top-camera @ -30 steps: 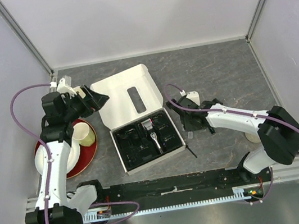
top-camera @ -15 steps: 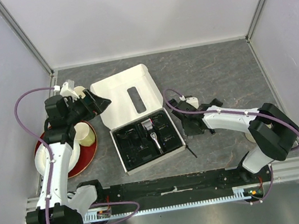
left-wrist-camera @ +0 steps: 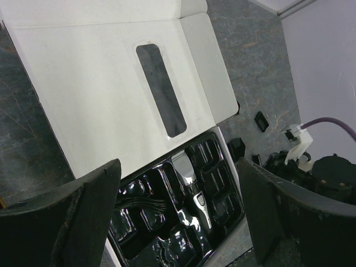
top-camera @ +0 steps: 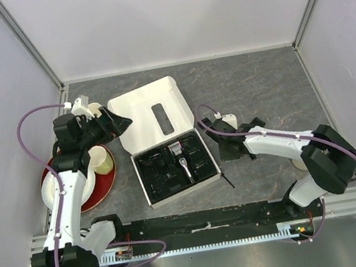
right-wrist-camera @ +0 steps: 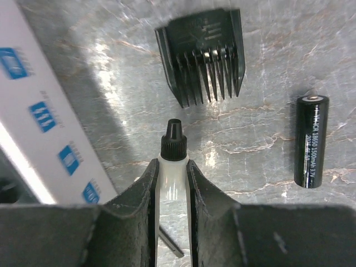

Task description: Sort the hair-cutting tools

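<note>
Right gripper (right-wrist-camera: 172, 167) pinches a white black-capped bottle (right-wrist-camera: 172, 186), near a comb guard (right-wrist-camera: 203, 53) and a battery (right-wrist-camera: 311, 141) on the table (right-wrist-camera: 111, 111). Left gripper (left-wrist-camera: 178, 167) gapes wide above the box (left-wrist-camera: 83, 83) — the clipper (left-wrist-camera: 192, 186) lies in its tray (left-wrist-camera: 219, 192).

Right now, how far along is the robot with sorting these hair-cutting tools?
Done: the clipper lies in the black tray of the box. In hand: the right gripper is shut on a small white bottle; the left gripper is open and empty above the box. Left: a comb guard, a battery and a thin black stick lie loose on the table. So it looks only partway done.
</note>
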Tool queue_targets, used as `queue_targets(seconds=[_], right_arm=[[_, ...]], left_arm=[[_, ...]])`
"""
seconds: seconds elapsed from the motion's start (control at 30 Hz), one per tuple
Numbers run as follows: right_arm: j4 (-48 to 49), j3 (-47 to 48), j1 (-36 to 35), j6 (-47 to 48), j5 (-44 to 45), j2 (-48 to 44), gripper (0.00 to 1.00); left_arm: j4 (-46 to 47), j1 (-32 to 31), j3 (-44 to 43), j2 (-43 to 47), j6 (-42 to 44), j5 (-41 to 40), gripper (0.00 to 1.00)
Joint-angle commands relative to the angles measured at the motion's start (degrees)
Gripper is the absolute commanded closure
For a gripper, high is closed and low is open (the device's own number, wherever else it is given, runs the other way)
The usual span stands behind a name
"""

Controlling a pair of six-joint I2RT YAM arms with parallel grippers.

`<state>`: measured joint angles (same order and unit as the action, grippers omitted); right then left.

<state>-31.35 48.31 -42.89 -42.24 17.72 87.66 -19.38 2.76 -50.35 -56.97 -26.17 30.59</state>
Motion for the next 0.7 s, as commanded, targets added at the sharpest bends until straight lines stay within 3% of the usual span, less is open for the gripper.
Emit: queue_targets(seconds=[0.0,0.17,0.3,0.67], right_arm=[[1.21,3.18,-1.04,1.36,1.01,-8.8,0.76],[1.82,7.75,-5.0,3.12,-0.14,-13.3,0.75],[3.74,11.01,-12.36,1.2,2.15,-13.3,0.76],[15.88,15.22,-26.26,-3.1,-4.44,-2.16,0.76]], left_arm=[[1.18,0.13,0.16,1.16,1.92,0.44,0.09],[0.83,0.05,0.07,1.42,2.0,-0.35,0.09],[0.31,0.14,-0.36,1.68,3.14,-0.53,0.09],[-0.4,0.14,-0.19,1.95,3.32,-2.46,0.09]])
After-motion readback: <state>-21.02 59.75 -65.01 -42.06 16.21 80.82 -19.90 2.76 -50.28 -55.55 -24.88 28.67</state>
